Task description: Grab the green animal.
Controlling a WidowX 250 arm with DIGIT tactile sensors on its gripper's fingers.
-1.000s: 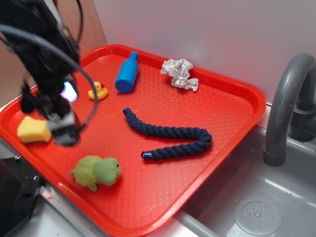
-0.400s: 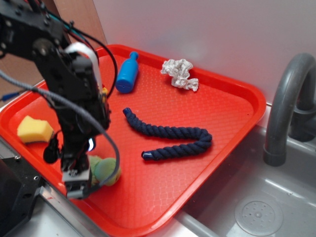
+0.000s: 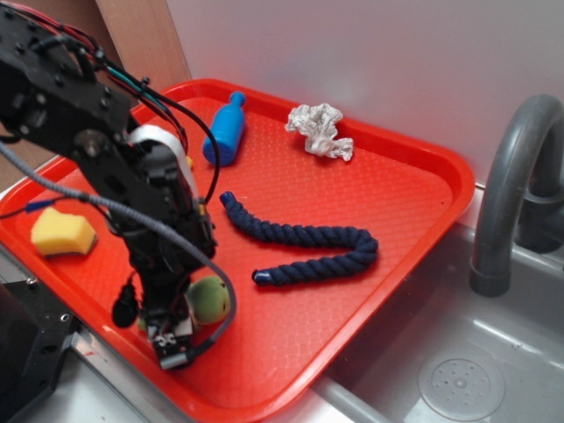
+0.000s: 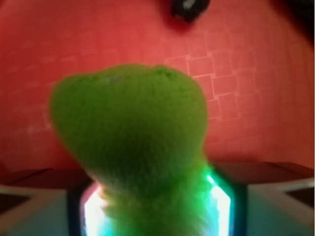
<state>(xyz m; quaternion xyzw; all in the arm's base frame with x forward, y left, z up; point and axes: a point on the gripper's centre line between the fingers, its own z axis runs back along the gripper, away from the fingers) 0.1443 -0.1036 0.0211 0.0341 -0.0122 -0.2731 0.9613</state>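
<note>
The green animal [image 3: 210,300] lies near the front edge of the red tray [image 3: 414,189]. Only its olive head shows from outside; the arm covers its fuzzy body. My gripper [image 3: 169,333] is lowered straight over the toy, fingers reaching down to the tray on either side of the body. In the wrist view the green animal [image 4: 130,128] fills the middle, blurred and very close. Its fuzzy body sits between my gripper's [image 4: 155,206] two fingers, with lit gaps on both sides. The jaws stand wide apart, open around the toy.
On the tray lie a yellow sponge [image 3: 62,232] at the left, a blue bottle [image 3: 225,130] and a crumpled white wad [image 3: 319,130] at the back, and a dark blue rope [image 3: 300,242] in the middle. A grey faucet [image 3: 515,185] and sink [image 3: 458,370] stand right.
The arm swung from beside the sponge toward the tray's front and came down over the green animal. The fingers now straddle the toy's body, which the arm has covered.
</note>
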